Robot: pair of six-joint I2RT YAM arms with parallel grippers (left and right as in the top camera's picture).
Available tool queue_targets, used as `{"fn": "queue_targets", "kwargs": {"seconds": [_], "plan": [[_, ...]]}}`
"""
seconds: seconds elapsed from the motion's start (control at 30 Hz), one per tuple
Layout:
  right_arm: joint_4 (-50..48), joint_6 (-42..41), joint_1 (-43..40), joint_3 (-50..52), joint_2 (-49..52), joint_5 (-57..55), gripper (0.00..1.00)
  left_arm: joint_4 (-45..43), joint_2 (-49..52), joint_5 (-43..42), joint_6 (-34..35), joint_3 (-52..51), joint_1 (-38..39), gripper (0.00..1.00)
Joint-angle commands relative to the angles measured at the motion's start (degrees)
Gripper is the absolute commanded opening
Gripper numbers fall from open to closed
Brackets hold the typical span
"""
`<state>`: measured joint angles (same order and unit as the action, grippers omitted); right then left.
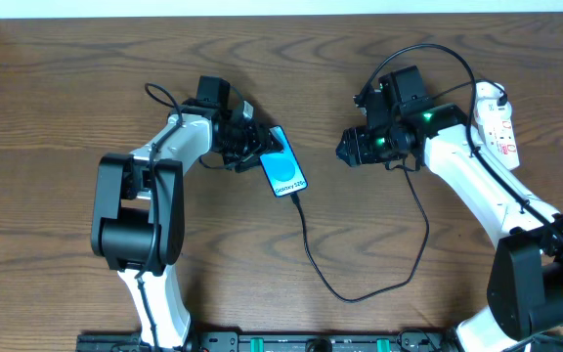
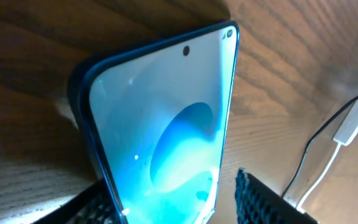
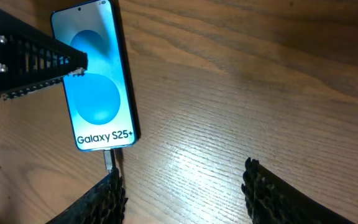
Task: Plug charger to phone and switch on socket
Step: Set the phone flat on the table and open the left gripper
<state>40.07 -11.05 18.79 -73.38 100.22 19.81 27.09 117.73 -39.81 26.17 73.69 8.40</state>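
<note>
Tabletop of dark brown wood grain (image 1: 66, 78) fills your overhead view. The small rectangular phone (image 1: 283, 168), black-edged with a bright cyan-blue screen, lies slanted near the middle. Your left gripper (image 1: 252, 147) is at its upper left end. Your right gripper (image 1: 345, 150) hangs just to the right of the phone, apart from it. The charger (image 1: 345, 293), a long thin black cable, leaves the phone's lower end, loops toward the near edge of the table and rises again past the right arm. The socket (image 1: 497, 122), a white elongated power strip with small red marks, lies far right beside that arm, well apart from the phone.

From your left wrist, the phone (image 2: 166, 118) takes up about a third of the view and runs away from the camera. The left gripper (image 2: 173, 202) has a finger on either side of its near end. The right-hand finger (image 2: 263, 199) shows a sliver of table between itself and the phone's edge. You cannot tell from this whether the phone is clamped.

From your right wrist, the phone (image 3: 95, 81) lies flat at upper left, reading "Galaxy S25+". The charger's small connector tip (image 3: 109, 160) meets its bottom edge. A black finger of the left gripper (image 3: 36, 56) overlaps the screen's left side. Your right gripper (image 3: 182, 196) is spread wide, its ridged fingers (image 3: 272, 193) holding nothing, with only bare wood between them.
</note>
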Motion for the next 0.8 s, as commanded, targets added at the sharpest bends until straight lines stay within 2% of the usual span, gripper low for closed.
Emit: {"fn": "queue_targets", "kwargs": {"seconds": [0.0,0.27,0.47,0.77], "plan": [[0.3,0.9,0.2,-0.7,-1.6,-1.0,0.61,1.3,2.4,9.4,-0.4,-1.4,-1.0,0.65],[0.2,0.9,0.2,-0.7,-1.6,-1.4,0.62,1.9,-0.8,9.5,-0.4,-1.4,-4.4,0.85],[0.2,0.9,0.1,-0.7,-1.6,-1.5,0.63,3.3,-7.7,9.4,-0.6,-1.4,-8.7,0.86],[-0.3,0.9,-0.9,-0.8,-1.6,-1.5,0.63,4.9,-27.0,9.2,2.1,-1.4,-15.8,0.87]]}}
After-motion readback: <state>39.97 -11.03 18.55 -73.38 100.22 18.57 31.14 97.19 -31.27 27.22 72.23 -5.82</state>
